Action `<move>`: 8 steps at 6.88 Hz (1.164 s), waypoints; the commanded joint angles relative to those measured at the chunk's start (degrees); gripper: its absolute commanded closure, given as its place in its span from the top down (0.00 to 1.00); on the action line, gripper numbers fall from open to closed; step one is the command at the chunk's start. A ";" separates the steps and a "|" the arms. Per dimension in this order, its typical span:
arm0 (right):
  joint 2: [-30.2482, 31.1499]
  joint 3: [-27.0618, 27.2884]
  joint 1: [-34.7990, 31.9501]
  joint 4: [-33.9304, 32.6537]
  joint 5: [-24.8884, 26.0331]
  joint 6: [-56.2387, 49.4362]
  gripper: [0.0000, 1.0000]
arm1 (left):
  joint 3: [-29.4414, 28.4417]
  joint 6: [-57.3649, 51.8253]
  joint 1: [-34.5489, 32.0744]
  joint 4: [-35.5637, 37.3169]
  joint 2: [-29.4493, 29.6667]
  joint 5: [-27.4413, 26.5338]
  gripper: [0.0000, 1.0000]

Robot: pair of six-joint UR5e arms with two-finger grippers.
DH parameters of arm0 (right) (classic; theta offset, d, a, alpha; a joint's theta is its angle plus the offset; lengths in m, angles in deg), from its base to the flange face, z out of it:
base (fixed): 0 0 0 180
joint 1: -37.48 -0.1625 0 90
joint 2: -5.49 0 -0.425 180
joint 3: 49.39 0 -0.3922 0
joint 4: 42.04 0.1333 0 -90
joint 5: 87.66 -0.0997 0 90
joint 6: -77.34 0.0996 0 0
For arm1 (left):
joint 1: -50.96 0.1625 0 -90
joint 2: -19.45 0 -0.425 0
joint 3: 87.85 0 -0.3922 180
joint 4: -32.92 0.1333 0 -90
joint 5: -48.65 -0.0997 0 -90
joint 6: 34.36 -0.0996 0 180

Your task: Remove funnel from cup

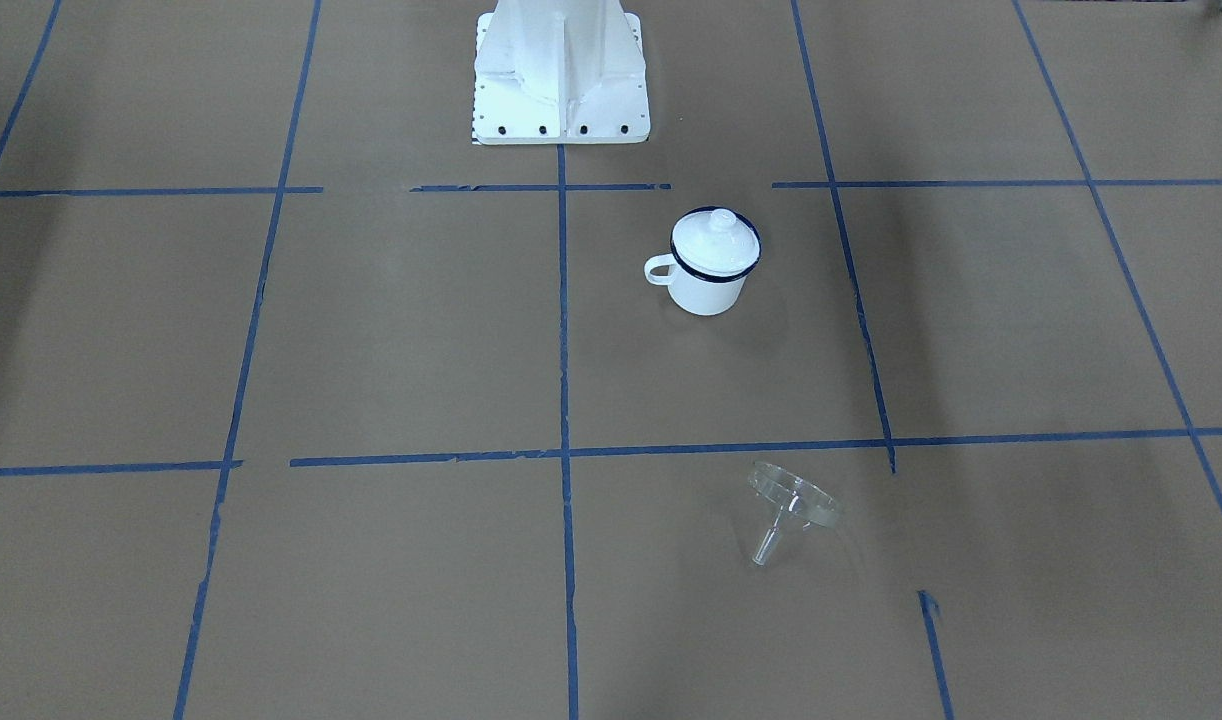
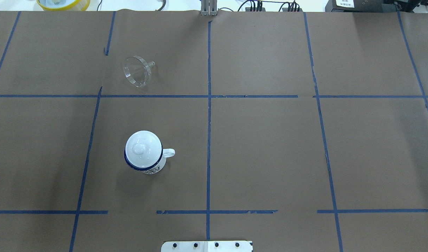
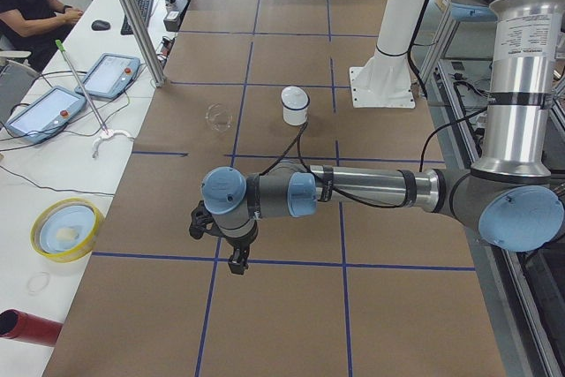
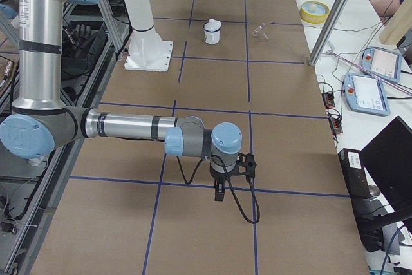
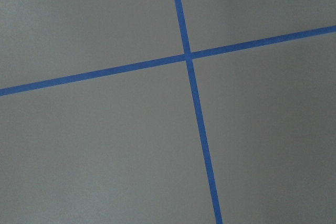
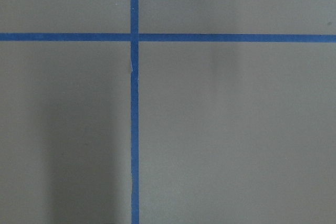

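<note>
Print: dark marking low on the cup [image 2: 152,170], too small for us to read.
Hidden: the cup's inside, under the white domed lid [image 2: 143,148].
Task thing: the funnel [image 2: 137,71] lies on its side on the table [image 2: 270,147], well apart from the cup.
Fingers: for the left gripper [image 3: 237,262] and the right gripper [image 4: 219,192], wide open.

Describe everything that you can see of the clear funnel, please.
The funnel is small and transparent, apparently clear plastic, with a wide round cone and a short narrow spout. It lies tipped on its side on the brown paper table, in the robot's left half. It is out of the white enamel mug and well apart from it, farther from the robot's base. Only the table touches it.
</note>
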 commanded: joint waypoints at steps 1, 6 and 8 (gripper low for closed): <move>0.00 -0.06 0.00 0.00 0.00 0.00 1.00 | 0.37 6.32 0.12 -0.08 0.07 0.75 1.00; 0.00 0.03 0.00 0.00 0.00 0.00 1.00 | 1.17 1.59 0.03 0.19 0.33 -3.12 1.00; 0.00 0.03 0.00 0.00 0.00 0.00 1.00 | 1.26 1.57 -0.23 0.45 0.42 -3.03 1.00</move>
